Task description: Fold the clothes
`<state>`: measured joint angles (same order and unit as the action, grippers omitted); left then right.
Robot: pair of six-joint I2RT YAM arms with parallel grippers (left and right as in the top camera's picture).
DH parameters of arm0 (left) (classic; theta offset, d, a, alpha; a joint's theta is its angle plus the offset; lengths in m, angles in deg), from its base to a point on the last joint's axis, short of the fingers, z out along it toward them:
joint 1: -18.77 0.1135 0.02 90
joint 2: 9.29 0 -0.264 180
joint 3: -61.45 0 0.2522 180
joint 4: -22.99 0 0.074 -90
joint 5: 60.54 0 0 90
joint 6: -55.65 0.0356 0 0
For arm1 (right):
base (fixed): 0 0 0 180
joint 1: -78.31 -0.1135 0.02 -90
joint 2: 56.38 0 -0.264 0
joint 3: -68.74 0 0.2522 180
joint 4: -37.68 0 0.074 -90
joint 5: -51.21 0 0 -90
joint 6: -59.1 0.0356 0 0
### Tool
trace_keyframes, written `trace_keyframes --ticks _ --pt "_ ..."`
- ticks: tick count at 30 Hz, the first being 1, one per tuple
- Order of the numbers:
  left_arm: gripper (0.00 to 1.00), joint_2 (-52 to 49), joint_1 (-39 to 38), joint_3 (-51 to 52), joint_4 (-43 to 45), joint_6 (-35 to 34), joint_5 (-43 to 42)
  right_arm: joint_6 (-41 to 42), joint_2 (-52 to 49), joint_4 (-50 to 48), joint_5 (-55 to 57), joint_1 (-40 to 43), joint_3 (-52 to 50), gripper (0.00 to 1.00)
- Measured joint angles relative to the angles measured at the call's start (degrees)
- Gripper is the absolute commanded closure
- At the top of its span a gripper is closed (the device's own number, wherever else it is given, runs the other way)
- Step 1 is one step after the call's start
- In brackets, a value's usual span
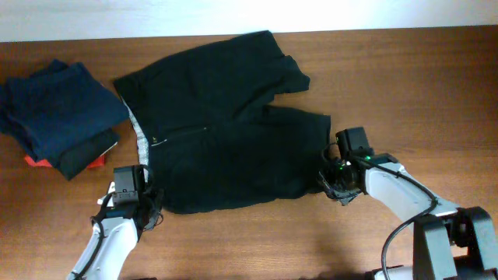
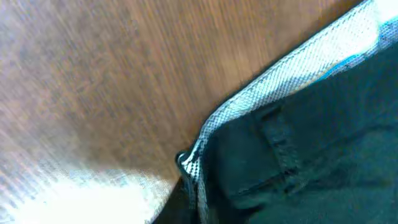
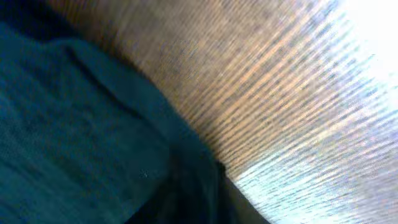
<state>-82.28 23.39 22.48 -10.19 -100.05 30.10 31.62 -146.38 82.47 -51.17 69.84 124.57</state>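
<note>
A pair of dark shorts [image 1: 226, 117] lies spread flat on the wooden table [image 1: 257, 241], waistband to the left and legs to the right. My left gripper [image 1: 152, 201] is at the near waistband corner. In the left wrist view the checked waistband lining [image 2: 261, 93] runs down into the jaws [image 2: 193, 205], which are shut on it. My right gripper [image 1: 331, 180] is at the near leg's hem corner. In the right wrist view the dark fabric [image 3: 93, 137] runs into the jaws [image 3: 205, 205], which are still closing on it.
A stack of folded dark blue clothes [image 1: 58, 109] sits at the far left, with something red [image 1: 35, 161] under it. The table's back edge runs along the top of the overhead view.
</note>
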Motion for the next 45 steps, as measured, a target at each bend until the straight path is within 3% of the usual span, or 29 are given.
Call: trace_keyframes --ticks 2,4,10,14,18,21,25,31,38,40,41,42,43,44,45 --pt "0.99 0.02 0.0 -0.02 0.2 2.8 -0.02 -2.19 -0.17 -0.26 -0.02 0.59 0.13 0.96" --pt "0.99 -0.15 0.0 -0.76 -0.68 11.41 0.0 -7.06 -0.07 1.75 -0.83 3.76 0.46 0.96" --pt "0.99 1.27 -1.25 -15.19 -22.34 21.81 -11.82 -25.2 8.79 20.68 -4.24 17.62 12.83 0.96" --pt "0.99 11.89 -1.07 -23.61 -39.52 27.23 -19.74 -32.48 16.04 31.93 -1.7 19.1 19.56 0.96" --pt "0.99 25.29 -0.92 -24.2 -49.35 29.38 -22.58 -37.07 20.09 37.55 0.94 19.17 24.52 0.96" --pt "0.99 28.11 -0.92 -24.22 -47.71 28.81 -23.8 -41.88 20.2 31.98 -0.28 18.27 27.56 0.96" --pt "0.99 21.42 -0.92 -24.44 -40.94 17.92 -18.71 -46.82 14.6 17.27 -0.33 11.74 28.5 0.96" --pt "0.99 2.47 -0.66 -24.79 -25.51 5.51 -7.52 -48.65 -0.39 -6.32 2.62 2.64 28.65 0.95" --pt "0.96 -19.21 -0.44 -24.68 -3.87 1.33 -4.68 -49.46 -11.85 -26.6 3.08 -0.92 28.68 0.88" --pt "0.95 -20.37 -0.33 -24.68 1.38 1.18 -3.98 -49.66 -14.08 -32.11 2.89 -1.46 28.65 0.79" --pt "0.93 -20.41 -0.33 -24.68 2.62 1.01 -3.54 -49.77 -15.26 -35.21 2.86 -1.73 28.68 0.59" --pt "0.76 -20.41 -0.33 -24.68 3.85 0.94 -2.97 -49.68 -16.61 -38.03 2.86 -1.99 28.79 0.4" --pt "0.65 -20.41 -0.31 -24.68 5.05 0.87 -2.27 -49.66 -17.81 -39.76 2.78 -2.16 28.87 0.3" --pt "0.58 -20.41 -0.31 -24.65 6.64 0.74 -1.64 -49.83 -19.34 -42.4 2.62 -2.38 28.94 0.18" --pt "0.55 -20.41 -0.26 -24.68 8.37 0.48 -1.01 -49.86 -20.9 -44.0 2.34 -2.58 28.96 0.15"
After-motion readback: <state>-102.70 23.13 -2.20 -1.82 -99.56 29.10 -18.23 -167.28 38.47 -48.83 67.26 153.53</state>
